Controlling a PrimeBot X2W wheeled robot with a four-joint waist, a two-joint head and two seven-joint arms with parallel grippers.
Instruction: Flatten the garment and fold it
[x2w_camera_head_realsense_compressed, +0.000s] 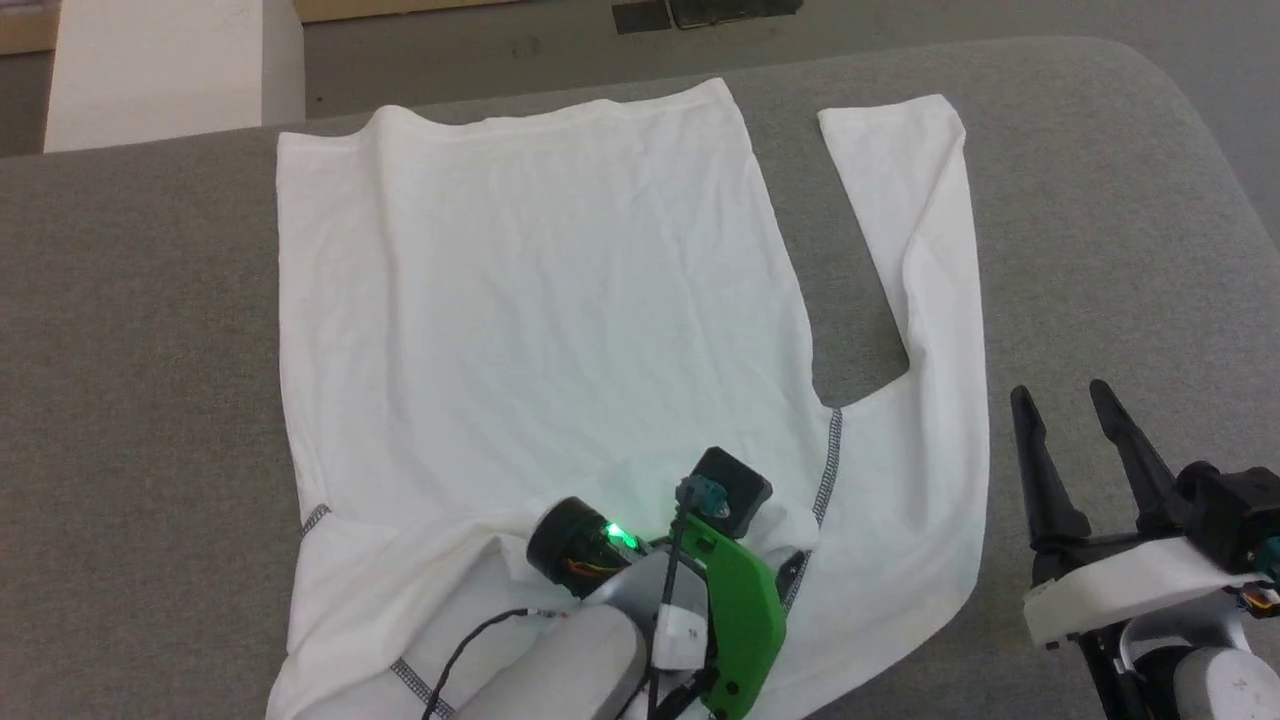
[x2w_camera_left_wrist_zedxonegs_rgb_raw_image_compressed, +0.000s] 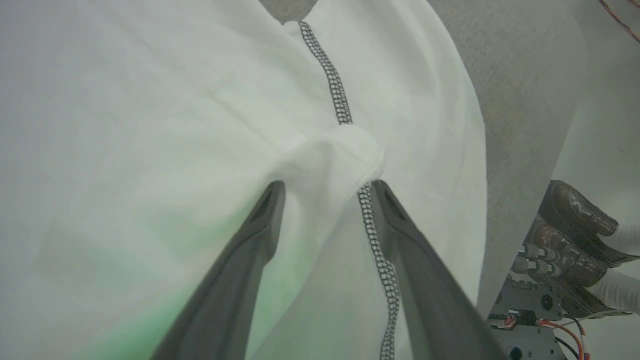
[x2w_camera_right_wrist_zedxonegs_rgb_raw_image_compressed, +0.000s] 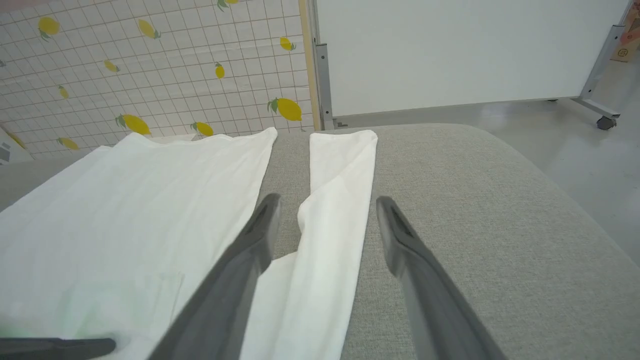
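Your left gripper is closest, its two dark fingers spread apart, with a raised bunch of the garment sitting loose between the tips, along a dark-and-white stitched seam. White and long-sleeved, the garment lies spread across the grey padded table. Your right gripper hovers over bare table with its jaws parted and grasping nothing, just beside the sleeve on your right.

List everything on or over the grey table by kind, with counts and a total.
White garment: 1
Robot hands: 2 (left hand, right hand)
Total: 3
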